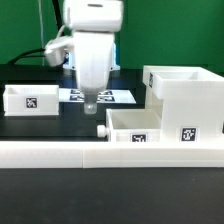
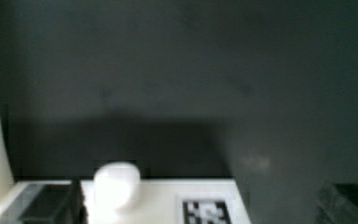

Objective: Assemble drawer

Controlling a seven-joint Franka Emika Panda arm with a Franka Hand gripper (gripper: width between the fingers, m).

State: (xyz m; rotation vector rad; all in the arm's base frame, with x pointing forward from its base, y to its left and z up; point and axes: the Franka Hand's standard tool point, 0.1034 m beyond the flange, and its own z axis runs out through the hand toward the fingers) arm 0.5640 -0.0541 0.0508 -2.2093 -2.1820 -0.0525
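Tray one of the drawer set sits far on the exterior view's left, small and white, with a square marker on its front. Next comes the gripper — it hangs over the black table, pointing down and touching nothing. In the wrist view its dark fingers are spread wide, with nothing between them. Behind it lies the marker board. Then comes the second tray, and just beside it — far right — the big housing. A long white rail runs along the front.
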